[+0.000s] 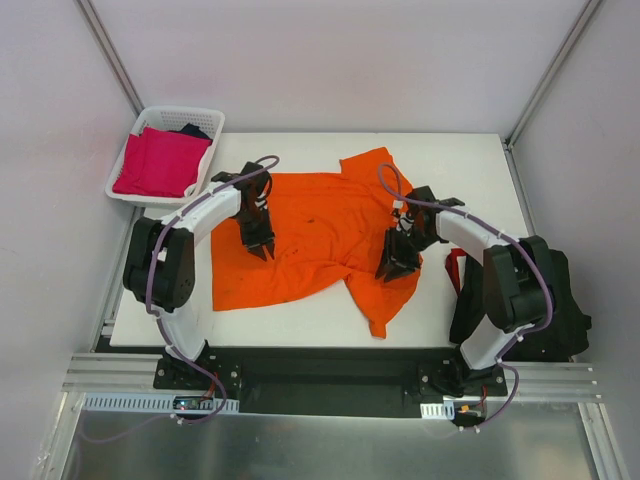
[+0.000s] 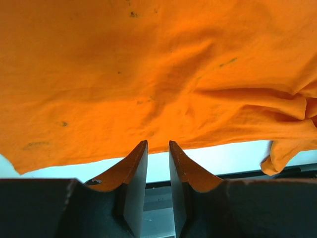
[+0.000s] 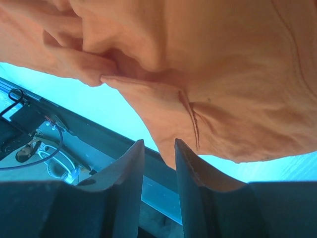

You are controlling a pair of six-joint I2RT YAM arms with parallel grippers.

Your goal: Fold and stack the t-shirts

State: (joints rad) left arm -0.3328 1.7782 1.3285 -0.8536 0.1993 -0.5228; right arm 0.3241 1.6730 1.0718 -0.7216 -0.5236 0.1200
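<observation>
Nearly closed, both hands hung over the orange t-shirt (image 1: 320, 225).
Left hand (image 1: 262, 247) and right hand (image 1: 392, 268) each showed a slim gap, holding nothing; a good fold would want cloth fully pinched, both sides lifted together. It lay rumpled on the surface (image 1: 480, 160); the magenta t-shirt (image 1: 158, 162) sat folded in the far basket (image 1: 175, 112).

Orange shirt (image 1: 320, 225): 1
Pink shirt (image 1: 158, 162): 1
Black shirts (image 1: 570, 325): one heap, number unclear
Basket (image 1: 180, 110): 1
Table (image 1: 470, 160): 1
Arms: 2, left arm (image 1: 165, 265), right arm (image 1: 510, 285)
</observation>
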